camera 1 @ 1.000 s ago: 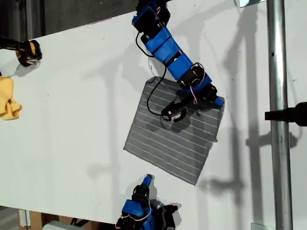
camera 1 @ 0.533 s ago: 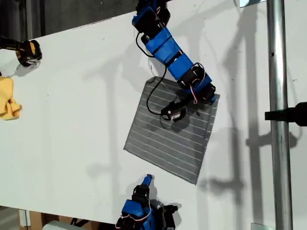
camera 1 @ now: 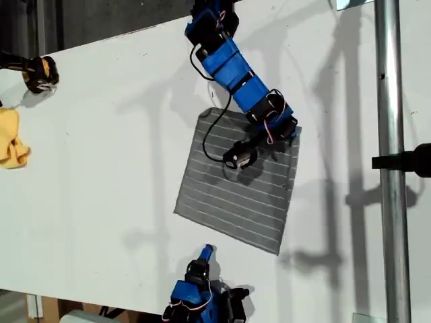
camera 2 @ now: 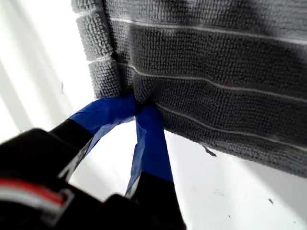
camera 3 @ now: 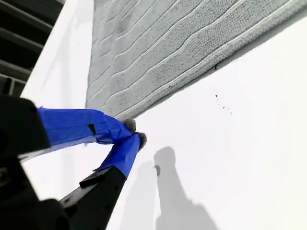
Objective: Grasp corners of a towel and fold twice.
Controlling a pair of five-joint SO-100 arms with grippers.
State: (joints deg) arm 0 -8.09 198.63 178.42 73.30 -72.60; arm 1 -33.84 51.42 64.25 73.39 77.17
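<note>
1. Yellow cloth [camera 1: 12, 145] at 9 o'clock of the exterior view, ignore.
2. Towel [camera 1: 236, 182] flat mid-counter [camera 1: 101, 202]; my second tool [camera 3: 134, 134] clenched on nothing, just off its edge.
3. My first tool [camera 2: 139, 108] pinches towel corner [camera 1: 293, 131] at 2 o'clock; judgement: lift before dragging toward 8 o'clock, keep grip tight.

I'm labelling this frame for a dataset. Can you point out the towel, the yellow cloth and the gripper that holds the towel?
towel [camera 1: 232, 192]: exterior view, middle of its striped face.
yellow cloth [camera 1: 10, 141]: exterior view, its crumpled middle.
my first gripper [camera 2: 136, 109]: first wrist view, fingertips pinched on the towel's edge.

Grey towel [camera 1: 236, 182] with thin white stripes — blue grippers, probably tape-wrapped.
</note>
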